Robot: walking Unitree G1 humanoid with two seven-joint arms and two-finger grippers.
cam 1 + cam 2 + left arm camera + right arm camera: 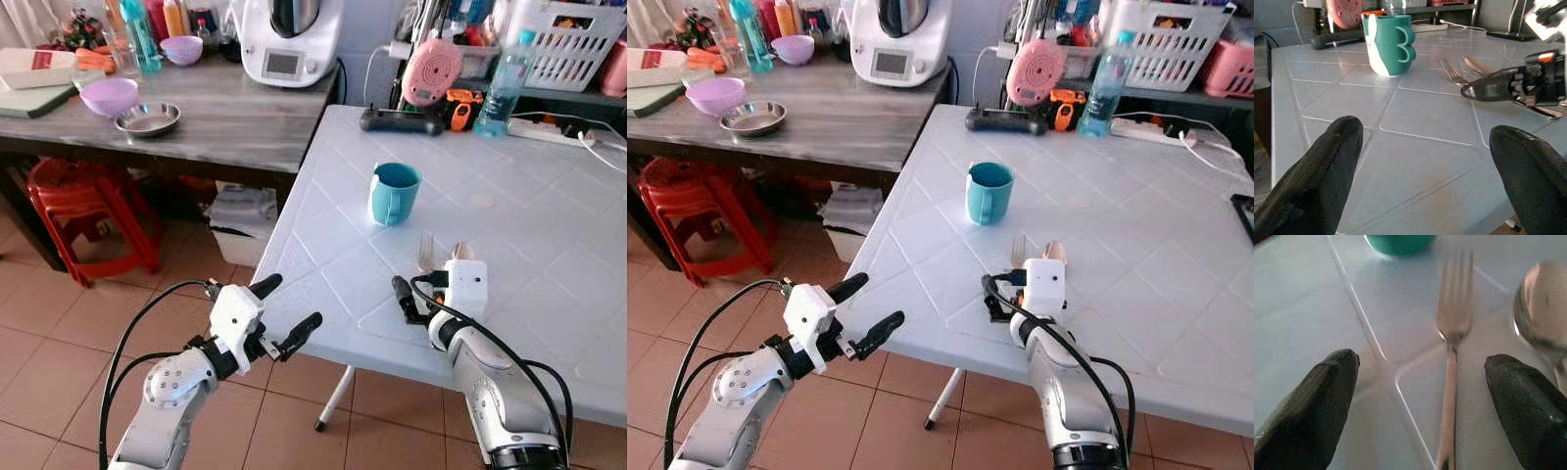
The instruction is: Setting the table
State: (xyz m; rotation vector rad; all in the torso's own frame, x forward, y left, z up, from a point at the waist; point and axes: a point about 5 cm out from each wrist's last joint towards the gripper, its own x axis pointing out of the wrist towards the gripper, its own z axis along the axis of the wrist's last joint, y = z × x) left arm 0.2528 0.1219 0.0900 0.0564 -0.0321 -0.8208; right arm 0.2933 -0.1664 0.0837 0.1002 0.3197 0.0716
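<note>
Fingers of the left gripper (284,315) spread apart, holding nothing, hovering off the near-left edge of the white table (549,245), above the tiled floor (59,323). Teal mug (393,193) upright on the table, beyond and to the right of that gripper. Fork (1451,347) flat on the table, nearer than the mug, tines toward the mug. Right gripper (1422,406) low over the table with fingers released; fork handle lies between them, no contact visible. Spoon (1542,308) on the table just right of the fork, bowl toward the mug; whether it touches the right finger cannot be told.
</note>
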